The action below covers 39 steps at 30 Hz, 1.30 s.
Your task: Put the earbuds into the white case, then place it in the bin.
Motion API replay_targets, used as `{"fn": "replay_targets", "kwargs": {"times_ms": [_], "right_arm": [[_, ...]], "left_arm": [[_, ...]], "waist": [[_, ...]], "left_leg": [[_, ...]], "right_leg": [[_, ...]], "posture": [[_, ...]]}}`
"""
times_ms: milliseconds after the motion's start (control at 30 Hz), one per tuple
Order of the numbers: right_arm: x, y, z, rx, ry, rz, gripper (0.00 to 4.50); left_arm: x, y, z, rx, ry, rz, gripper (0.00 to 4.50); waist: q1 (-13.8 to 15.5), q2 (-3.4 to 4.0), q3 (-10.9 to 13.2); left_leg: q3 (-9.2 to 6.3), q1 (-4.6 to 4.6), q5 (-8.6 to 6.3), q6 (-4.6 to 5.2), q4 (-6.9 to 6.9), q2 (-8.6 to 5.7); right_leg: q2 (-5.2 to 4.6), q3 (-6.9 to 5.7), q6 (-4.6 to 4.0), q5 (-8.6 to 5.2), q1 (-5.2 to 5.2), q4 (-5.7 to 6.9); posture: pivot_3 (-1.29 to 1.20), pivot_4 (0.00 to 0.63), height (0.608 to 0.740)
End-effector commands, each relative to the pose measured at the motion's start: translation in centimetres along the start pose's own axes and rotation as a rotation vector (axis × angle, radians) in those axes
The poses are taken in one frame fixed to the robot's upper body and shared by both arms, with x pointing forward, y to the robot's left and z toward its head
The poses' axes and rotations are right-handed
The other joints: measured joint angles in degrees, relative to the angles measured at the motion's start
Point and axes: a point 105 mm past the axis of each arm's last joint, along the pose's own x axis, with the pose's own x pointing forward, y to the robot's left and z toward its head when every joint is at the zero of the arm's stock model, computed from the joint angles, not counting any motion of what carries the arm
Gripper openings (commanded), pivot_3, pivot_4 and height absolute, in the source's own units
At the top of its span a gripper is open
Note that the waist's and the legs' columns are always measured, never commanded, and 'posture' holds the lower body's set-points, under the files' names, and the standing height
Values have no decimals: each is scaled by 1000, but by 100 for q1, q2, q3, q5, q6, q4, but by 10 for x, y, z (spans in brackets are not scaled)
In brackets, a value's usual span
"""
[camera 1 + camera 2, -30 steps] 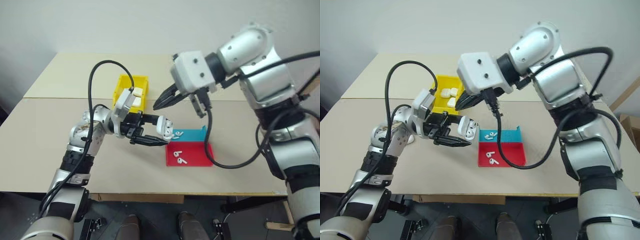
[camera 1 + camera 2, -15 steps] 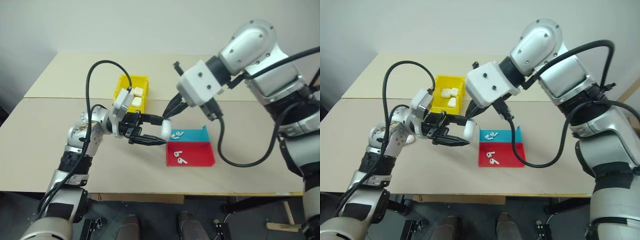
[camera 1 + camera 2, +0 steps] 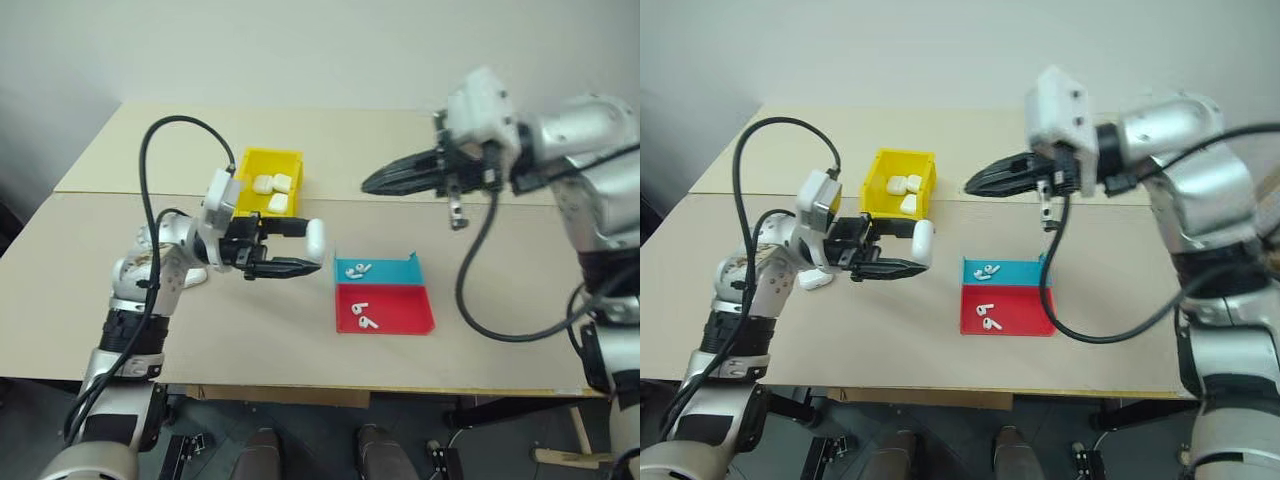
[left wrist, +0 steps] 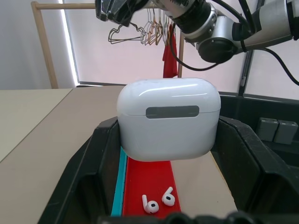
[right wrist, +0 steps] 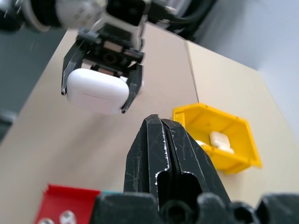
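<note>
From the head camera I see my left gripper [image 3: 300,251] clamped on the white case [image 3: 314,240], lid closed, held level above the desk [image 3: 150,150]. The bin [image 3: 262,165] sits at about 11 o'clock from the case, near it, with 3 more white cases inside. The blue tray [image 3: 385,272] and the red tray [image 3: 400,310] lie side by side at about 4 o'clock from the case, each with 2 earbuds [image 3: 355,269] in it. My right gripper [image 3: 368,184] hangs in the air at about 1 o'clock from the case, well apart from it, its fingers pressed together on nothing.

In the left wrist view the case [image 4: 168,116] sits squarely between my 2 black fingers [image 4: 100,158], with the red tray [image 4: 147,182] and 2 earbuds [image 4: 158,201] on the desk beyond it.

In the right wrist view my right gripper [image 5: 161,122] is fully shut and empty. Past its tip my left gripper [image 5: 100,79] holds the case [image 5: 97,91], and the bin [image 5: 233,140] stands off to one side.
</note>
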Motion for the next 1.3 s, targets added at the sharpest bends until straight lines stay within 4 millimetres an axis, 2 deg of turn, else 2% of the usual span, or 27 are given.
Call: {"fn": "replay_targets", "kwargs": {"times_ms": [33, 133, 233, 367, 433, 467, 600, 733, 933, 1033, 1200, 1300], "right_arm": [[-14, 13, 3, 139, -8, -81, 57], [-18, 35, -16, 241, 21, -113, 57], [-16, 50, -24, 288, 31, -153, 57], [-10, 64, -20, 273, -23, -179, 57], [-5, 68, -17, 264, -46, -188, 57], [-4, 69, -16, 264, -53, -191, 57], [5, 63, -9, 249, -96, -249, 57], [9, 53, -3, 235, -130, -315, 57], [12, 50, -2, 222, -136, -365, 57], [12, 50, -1, 214, -140, -371, 57], [12, 51, 0, 207, -143, -380, 57], [11, 52, 2, 204, -147, -383, 0]], "left_arm": [[-6, -1, 18, 76, -23, 40, 2762], [-11, 0, 21, 96, -20, 90, 2762], [-15, 6, 23, 119, -29, 180, 2762], [-20, 21, 21, 154, -12, 347, 2762], [-22, 35, 16, 173, 14, 474, 2762], [-23, 41, 15, 182, 21, 522, 2762], [-29, 82, -1, 161, 105, 827, 2762], [-34, 112, -9, 162, 148, 1020, 2762], [-53, 162, -22, 85, 227, 1373, 2762], [-52, 175, -31, 39, 252, 1430, 2762], [-43, 181, -44, 5, 294, 1415, 2762], [-42, 183, -47, -11, 301, 1429, 3802]], "waist": [[-3, 0, 0], [2, 0, -1], [-3, 0, -1], [-3, -1, -1], [13, -2, -1], [22, -2, -1], [52, -4, -3], [62, -5, -3], [66, -6, -3], [63, -6, -3], [47, -7, -3], [48, -7, -3]], "left_leg": [[0, 1, 0, 0, 0, 0], [2, 11, 0, 0, 0, 1], [4, 10, 0, 1, 0, 1], [1, 11, 0, 1, 0, 1], [2, 10, 0, 0, 0, 1], [1, 10, 0, 0, 0, 1], [1, 12, 0, 0, 0, -2], [-1, 9, 0, 0, 1, -5], [-4, -4, 0, 1, 1, -10], [-5, -4, 0, 1, 1, -11], [-5, -4, 0, 1, 0, -11], [-5, -5, 0, 1, 0, -12]], "right_leg": [[0, 1, 0, 0, 1, 1], [3, 3, 0, 0, 8, 3], [4, 5, 1, 0, 8, 2], [5, 4, 1, 0, 10, 2], [4, 4, 2, 0, 11, 0], [4, 4, 2, 0, 12, -2], [3, 4, 3, 1, 15, -2], [2, 3, 5, 3, 14, -4], [-1, 1, 5, 3, 6, -8], [-1, 1, 6, 3, 7, -8], [0, 1, 6, 3, 5, -8], [0, 1, 6, 3, 4, -7]], "posture": [[0, 150, 740], [0, 150, 740], [0, 150, 740], [0, 150, 740], [0, 150, 740], [0, 150, 740], [0, 150, 740], [0, 150, 740], [0, 150, 740], [0, 150, 740], [0, 150, 740], [0, 150, 740]]}}
